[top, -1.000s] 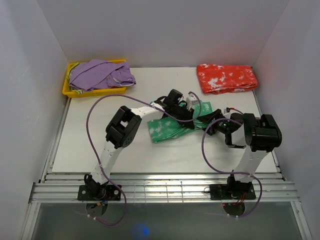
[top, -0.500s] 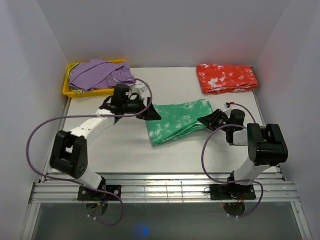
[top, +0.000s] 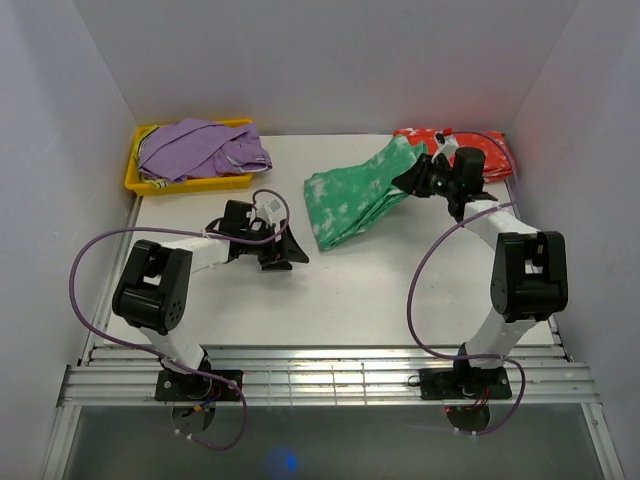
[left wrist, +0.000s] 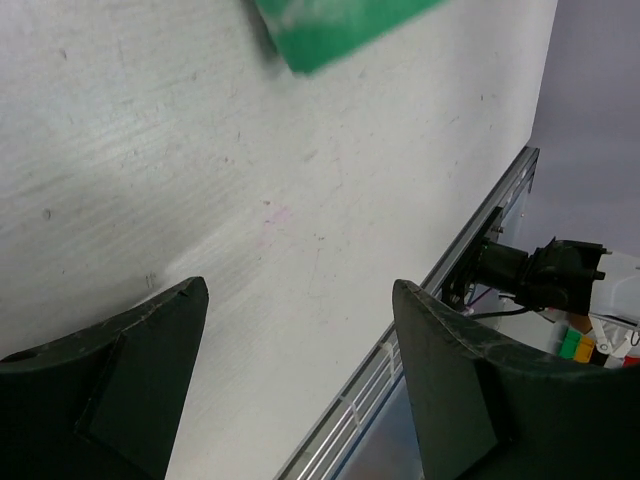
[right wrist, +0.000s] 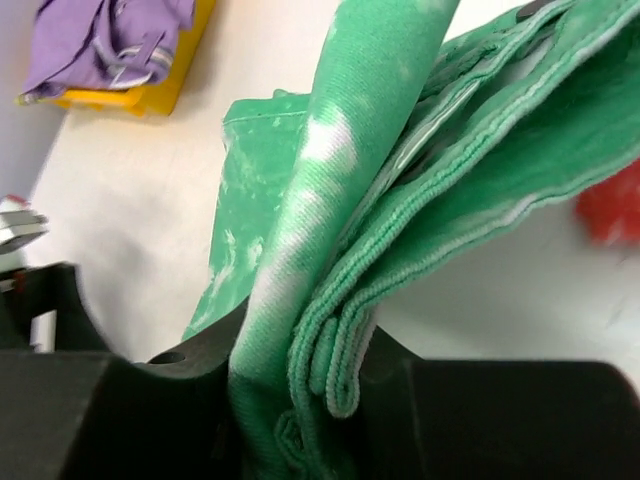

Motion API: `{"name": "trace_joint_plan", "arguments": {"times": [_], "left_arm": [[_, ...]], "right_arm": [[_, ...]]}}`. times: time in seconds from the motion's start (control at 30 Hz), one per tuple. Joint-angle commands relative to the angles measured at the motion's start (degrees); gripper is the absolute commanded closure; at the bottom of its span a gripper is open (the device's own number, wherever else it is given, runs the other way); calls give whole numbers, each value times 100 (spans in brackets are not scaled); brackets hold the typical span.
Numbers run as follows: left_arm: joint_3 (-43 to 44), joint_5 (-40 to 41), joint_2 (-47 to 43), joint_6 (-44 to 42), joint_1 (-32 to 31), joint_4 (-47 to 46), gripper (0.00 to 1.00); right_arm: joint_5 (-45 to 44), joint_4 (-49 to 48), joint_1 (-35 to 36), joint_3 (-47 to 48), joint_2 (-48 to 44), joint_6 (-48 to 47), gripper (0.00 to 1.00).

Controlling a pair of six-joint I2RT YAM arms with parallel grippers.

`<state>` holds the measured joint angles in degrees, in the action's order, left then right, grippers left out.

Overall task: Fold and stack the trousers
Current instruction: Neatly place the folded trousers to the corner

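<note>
- While the right gripper (top: pixel 413 181) is clamped tight on one end of the folded green trousers (top: pixel 348 197), the other end trails down onto the table (top: pixel 400 280).
- Red-orange trousers (top: pixel 498 162) sit folded at the far right corner, just behind that gripper.
- Left gripper (top: pixel 288 250) is spread wide with nothing in it, low over the table, near the green pair.
- Purple garment (top: pixel 195 145) is piled in the yellow bin (top: pixel 185 184), far left.

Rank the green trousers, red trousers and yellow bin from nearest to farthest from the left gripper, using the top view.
From the left gripper:
1. Green trousers, just to its right, toward the back.
2. Yellow bin, back left.
3. Red trousers, far back right.
</note>
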<state>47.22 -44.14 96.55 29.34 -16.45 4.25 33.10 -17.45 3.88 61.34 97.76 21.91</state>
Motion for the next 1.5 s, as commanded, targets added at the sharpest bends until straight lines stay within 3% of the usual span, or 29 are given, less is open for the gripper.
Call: {"name": "trace_joint_plan", "arguments": {"times": [0.0, 0.27, 0.63, 1.47], "left_arm": [[419, -192, -84, -60, -8, -364, 15], [393, -358, -224, -517, -8, 41, 9], [305, -402, -356, -552, -8, 23, 8], [147, -508, -339, -517, -8, -100, 8]], "right_arm": [[-690, 242, -10, 939, 287, -1372, 92], [-1104, 506, -36, 2478, 1087, -2471, 92], [-1078, 875, -528, 4174, 1729, -2613, 92], [-269, 1236, -1319, 5889, 2309, -2719, 92]]}}
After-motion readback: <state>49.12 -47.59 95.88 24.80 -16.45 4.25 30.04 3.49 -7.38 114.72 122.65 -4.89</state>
